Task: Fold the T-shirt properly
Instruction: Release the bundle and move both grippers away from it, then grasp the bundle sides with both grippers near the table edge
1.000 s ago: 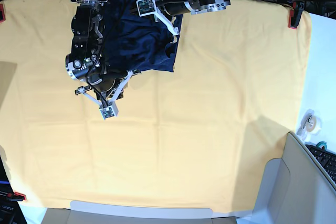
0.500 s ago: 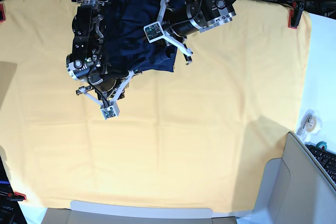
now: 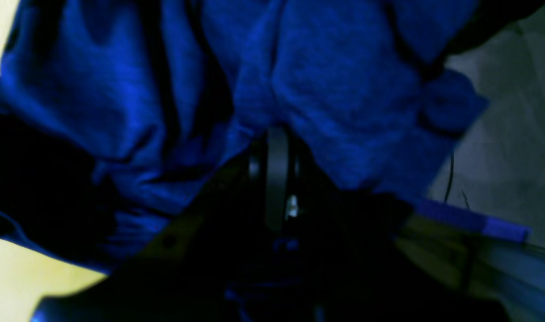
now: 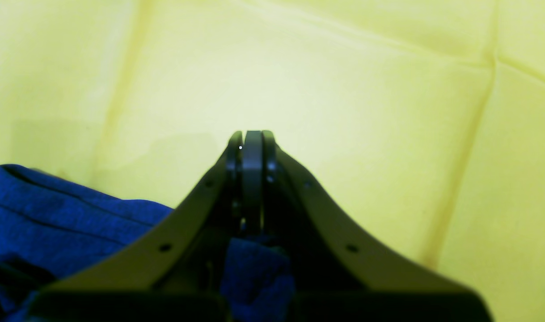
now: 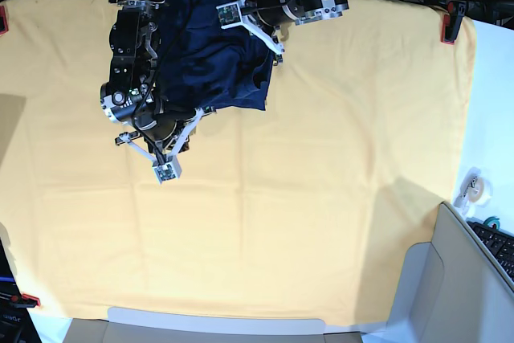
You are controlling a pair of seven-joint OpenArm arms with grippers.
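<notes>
The T-shirt (image 5: 213, 54) lies in a bunched heap near the top of the frame in the base view, a bit left of the middle. It sits on the big yellow cloth (image 5: 321, 198) that covers the table. It is dark blue and full of wrinkles and folds, so it is not folded yet.

The right gripper (image 4: 252, 147) is at the lower left edge of the heap. Its fingers are pressed together. A bit of blue fabric shows low down between them, near the bottom of the right wrist view, but that is the shirt lying below them; they hold nothing, and the tips stick out bare over the yellow cloth.

The left gripper (image 3: 276, 179) is at the upper right of the heap. Its fingers are together too, and blue fabric shows all around them. I cannot tell for sure if they hold the shirt.

The shirt looks thin, soft and light. It will flop and sag, and it can slip out of a small pinch. I think it is best to grab it at a hem or a shoulder edge, one arm on each side, so it can be pulled flat.
</notes>
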